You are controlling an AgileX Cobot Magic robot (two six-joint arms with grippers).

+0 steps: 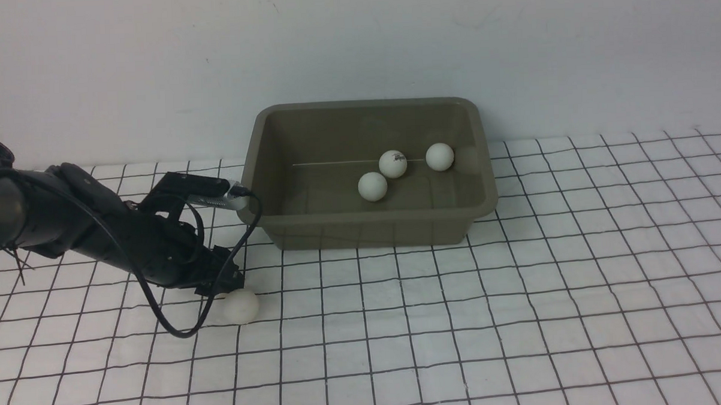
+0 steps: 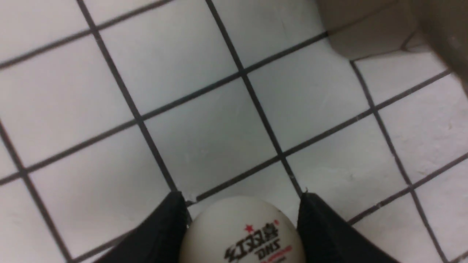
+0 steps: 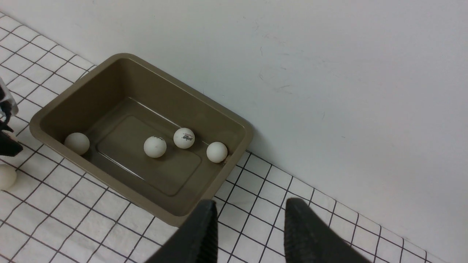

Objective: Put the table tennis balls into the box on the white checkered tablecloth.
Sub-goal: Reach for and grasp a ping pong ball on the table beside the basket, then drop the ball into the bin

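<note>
The box (image 1: 370, 229) stands on the checkered cloth (image 1: 400, 321), close to the pale wall (image 1: 355, 41) behind it. It is olive-brown, with rounded corners and a flared rim. The right wrist view shows four white balls inside: one ball (image 3: 77, 143) lies apart by the side wall on the robot's left, and the other three, a plain-looking ball (image 1: 372, 186), a ball with a dark print (image 1: 393, 164) and a third ball (image 1: 440, 157), sit more toward the robot's right. The left arm (image 1: 115, 229) reaches in from the robot's left, its end effector (image 2: 241, 219) low over the cloth just beside the box. In the left wrist view its dark fingertips (image 2: 314, 215) stand on either side of a ball (image 2: 243, 233) printed with a red star and dark characters, spread about as wide as that ball; they seem to have hold of it, though its lower part is cut off there. Another ball (image 1: 241, 307) lies on the cloth, nearer the robot than the left end effector, partly behind a looping black cable (image 1: 182, 333). The right end effector (image 3: 250, 208) is open, with a clear gap between its fingertips and nothing held.
</note>
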